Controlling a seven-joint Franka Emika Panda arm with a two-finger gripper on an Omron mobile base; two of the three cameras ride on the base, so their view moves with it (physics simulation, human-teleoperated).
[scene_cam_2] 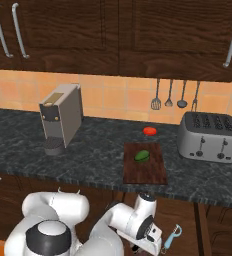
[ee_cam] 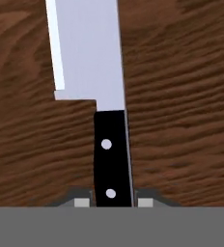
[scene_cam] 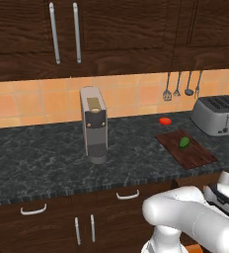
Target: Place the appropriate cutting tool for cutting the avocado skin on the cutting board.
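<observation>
Jaws straddle the black handle of a knife (ee_cam: 110,144), one tip at each side of it; whether they grip or just flank it cannot be told. Knife runs lengthwise away from the gripper (ee_cam: 110,202), blade far, over a brown wood surface.

Cutting board (scene_cam_2: 153,172) lies on the counter (scene_cam_2: 88,155), just left of the toaster (scene_cam_2: 208,137). Gripper (scene_cam_2: 155,235) hangs below the counter edge, in front of the board. Avocado (scene_cam_2: 142,155) sits on the board's far half. Judgement: knife must rise up and forward onto the bare near half.
</observation>
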